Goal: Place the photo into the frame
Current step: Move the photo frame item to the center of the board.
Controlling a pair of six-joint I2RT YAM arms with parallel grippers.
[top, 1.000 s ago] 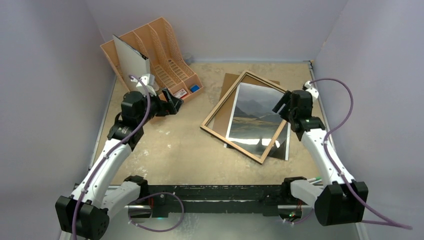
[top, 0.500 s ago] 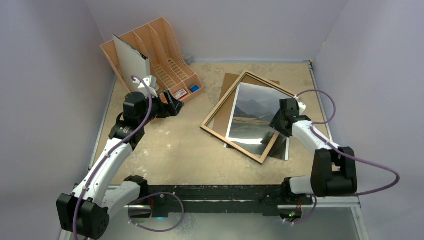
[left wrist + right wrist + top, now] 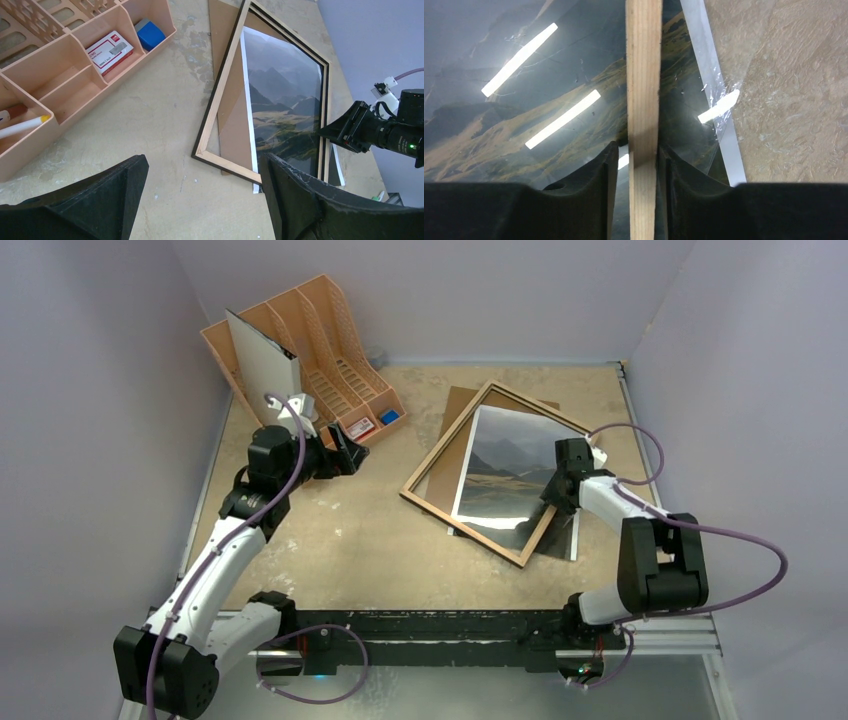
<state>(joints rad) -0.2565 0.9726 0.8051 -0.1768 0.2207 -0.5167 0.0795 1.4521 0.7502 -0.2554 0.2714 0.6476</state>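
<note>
**Right gripper astride the frame's long rail; left gripper idle**

The right gripper (image 3: 553,494) (image 3: 636,155) (image 3: 330,131) is lowered onto the frame (image 3: 446,439) (image 3: 644,75) (image 3: 220,87). Its jaws are set narrow and straddle one long rail. In the right wrist view the fingers (image 3: 589,195) flank the light wood strip: the right one sits against it, and a thin sliver of gap shows at the left one. Whether the rail is firmly clamped cannot be told.

The rail runs straight ahead of this gripper, lengthwise between the fingers. Seen from above, the frame lies flat with its light wood face up. Its long axis runs diagonally from the far right to the near left, and most of the frame lies to the gripper's left.

The photo (image 3: 505,475) (image 3: 524,125) (image 3: 280,100) lies picture side up beneath the glass, directly under the gripper. Its long axis runs nearly near to far, so it is skewed against the frame. Its near-right corner and white border pass out under the straddled rail to the gripper's right.

A brown backing board (image 3: 455,405) (image 3: 222,30) lies under the frame's far left part, well beyond the gripper.

The left gripper (image 3: 350,450) (image 3: 204,165) hangs well apart to the left with its jaws spread wide and nothing between them. A tan desk organizer (image 3: 330,350) (image 3: 75,75) stands just beyond it.
</note>
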